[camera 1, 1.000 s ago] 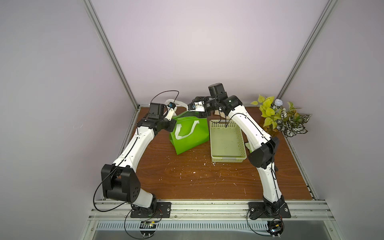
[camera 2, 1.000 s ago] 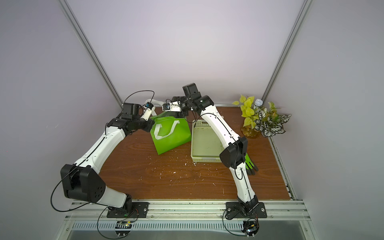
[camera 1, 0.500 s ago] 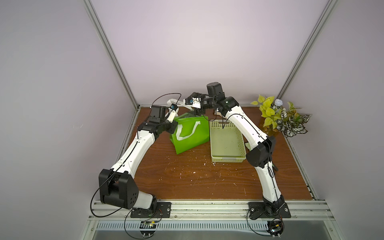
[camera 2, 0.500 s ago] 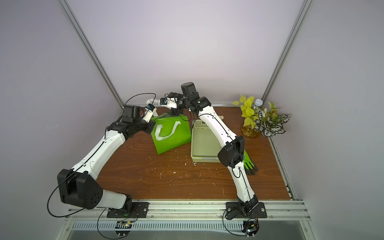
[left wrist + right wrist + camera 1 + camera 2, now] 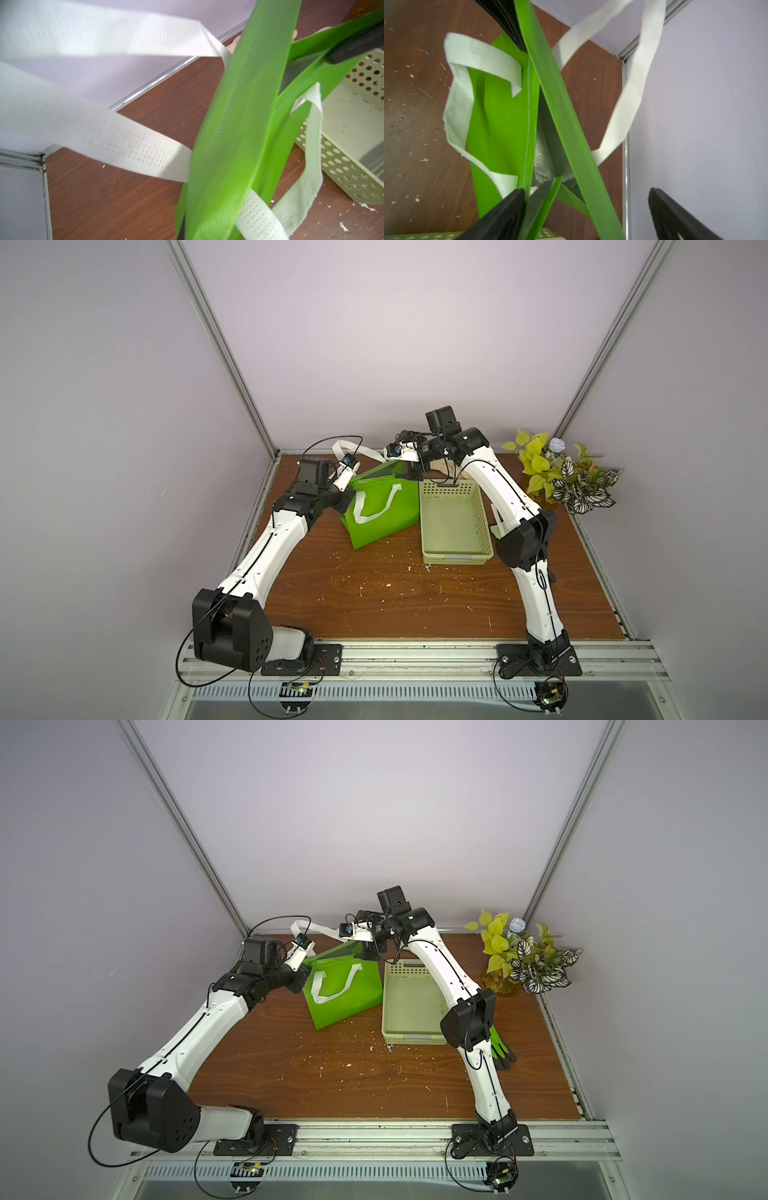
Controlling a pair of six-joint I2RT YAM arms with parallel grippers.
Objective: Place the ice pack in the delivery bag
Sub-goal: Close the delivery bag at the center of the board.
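The delivery bag (image 5: 384,506) stands tilted on the wooden table at the back, bright green, with a white handle (image 5: 376,512) on its front. My left gripper (image 5: 352,486) is shut on the bag's left top corner; its dark finger (image 5: 506,22) presses the green rim (image 5: 239,124). My right gripper (image 5: 587,218) is open at the right top corner, its fingers (image 5: 500,216) straddling the rim, one against the front wall. Silver lining (image 5: 544,164) shows in the narrow mouth. The ice pack is out of view.
A pale perforated basket (image 5: 455,558) stands right beside the bag, with a beige object (image 5: 442,466) behind it. A potted plant (image 5: 557,477) fills the back right corner. Green and black gloves (image 5: 500,1048) lie under my right arm. The back wall is close behind.
My right gripper has opened wider at the bag's top corner. My right arm has come down slightly, and my left has stayed at the same height.
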